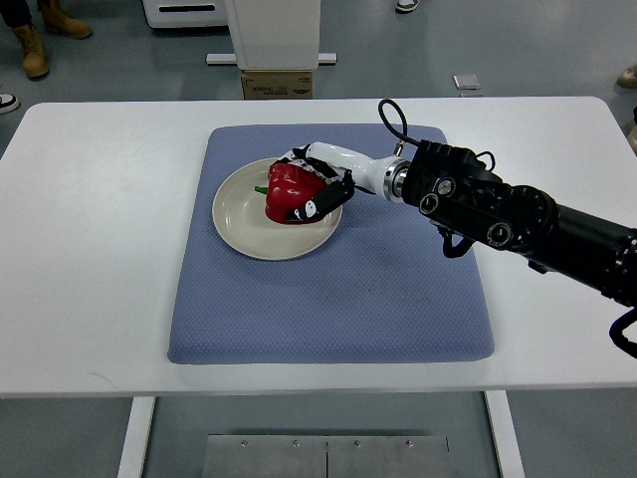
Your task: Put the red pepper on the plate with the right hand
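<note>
The right hand reaches in from three o'clock, its black forearm crossing the white surface and the blue-grey mat; its fingers are curled about the red pepper, with a dark fingertip showing low against the pepper's front and others wrapped over its top and far side; so the hand has the pepper clasped, not loose.

The pepper sits over the cream plate, toward the plate's two o'clock edge, its green stem pointing to nine o'clock; whether its underside is actually resting on the plate or held just clear of it I cannot tell from up here, though it looks very low.

The plate itself lies on the mat, toward the mat's ten o'clock corner; the mat lies mid-surface.

As I judge it, the carrying is as good as done: the pepper is where it belongs; what is left is to settle it down if it is not yet down, let the fingers go, and draw the hand back toward three o'clock without rolling the pepper off the rim; the left arm is nowhere to be seen.
</note>
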Controlling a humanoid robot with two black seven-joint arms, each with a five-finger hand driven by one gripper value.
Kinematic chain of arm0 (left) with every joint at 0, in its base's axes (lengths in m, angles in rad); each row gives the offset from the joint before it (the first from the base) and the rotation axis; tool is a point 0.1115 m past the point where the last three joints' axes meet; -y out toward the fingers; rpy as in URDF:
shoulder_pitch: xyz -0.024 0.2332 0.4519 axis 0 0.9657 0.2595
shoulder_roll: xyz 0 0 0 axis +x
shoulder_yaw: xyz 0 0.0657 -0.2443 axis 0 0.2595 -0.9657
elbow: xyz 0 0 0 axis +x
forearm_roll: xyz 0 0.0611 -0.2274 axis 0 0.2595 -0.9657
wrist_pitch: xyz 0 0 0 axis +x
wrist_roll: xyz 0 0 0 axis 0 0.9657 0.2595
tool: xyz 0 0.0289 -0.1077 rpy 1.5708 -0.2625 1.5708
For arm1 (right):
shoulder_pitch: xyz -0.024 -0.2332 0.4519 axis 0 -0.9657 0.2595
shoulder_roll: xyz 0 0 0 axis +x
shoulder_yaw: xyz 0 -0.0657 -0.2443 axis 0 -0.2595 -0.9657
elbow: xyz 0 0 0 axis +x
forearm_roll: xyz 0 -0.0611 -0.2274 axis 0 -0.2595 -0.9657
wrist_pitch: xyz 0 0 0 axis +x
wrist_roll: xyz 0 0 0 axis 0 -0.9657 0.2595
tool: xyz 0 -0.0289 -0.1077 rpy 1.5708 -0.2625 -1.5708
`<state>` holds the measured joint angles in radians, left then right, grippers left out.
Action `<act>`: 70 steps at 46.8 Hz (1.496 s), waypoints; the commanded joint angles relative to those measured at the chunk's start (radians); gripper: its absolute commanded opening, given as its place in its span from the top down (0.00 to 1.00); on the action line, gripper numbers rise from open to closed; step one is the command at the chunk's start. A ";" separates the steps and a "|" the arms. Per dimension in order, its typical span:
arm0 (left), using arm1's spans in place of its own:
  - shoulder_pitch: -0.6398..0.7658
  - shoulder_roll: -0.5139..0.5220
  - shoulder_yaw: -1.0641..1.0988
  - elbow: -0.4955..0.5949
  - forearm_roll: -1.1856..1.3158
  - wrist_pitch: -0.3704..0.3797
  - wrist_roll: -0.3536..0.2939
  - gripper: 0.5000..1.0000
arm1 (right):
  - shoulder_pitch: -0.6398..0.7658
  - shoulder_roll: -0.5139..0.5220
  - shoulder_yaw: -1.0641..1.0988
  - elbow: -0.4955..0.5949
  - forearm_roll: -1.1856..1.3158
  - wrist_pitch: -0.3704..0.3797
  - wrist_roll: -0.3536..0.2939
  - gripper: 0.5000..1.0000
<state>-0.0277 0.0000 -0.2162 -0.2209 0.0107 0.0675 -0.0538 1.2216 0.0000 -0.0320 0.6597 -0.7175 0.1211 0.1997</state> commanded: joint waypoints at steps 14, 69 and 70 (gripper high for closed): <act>0.000 0.000 0.000 0.000 0.000 0.000 0.000 0.00 | -0.001 0.000 0.000 -0.002 0.001 -0.001 -0.005 0.18; 0.000 0.000 0.000 0.000 0.000 0.000 0.000 0.00 | -0.116 -0.210 0.286 -0.012 0.108 -0.001 -0.002 0.00; 0.000 0.000 0.000 0.000 0.000 0.000 0.000 0.00 | -0.123 -0.216 0.300 -0.011 0.110 -0.001 0.000 0.00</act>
<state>-0.0275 0.0000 -0.2163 -0.2209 0.0107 0.0674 -0.0537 1.1175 -0.1967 0.2340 0.6474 -0.6094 0.1201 0.1979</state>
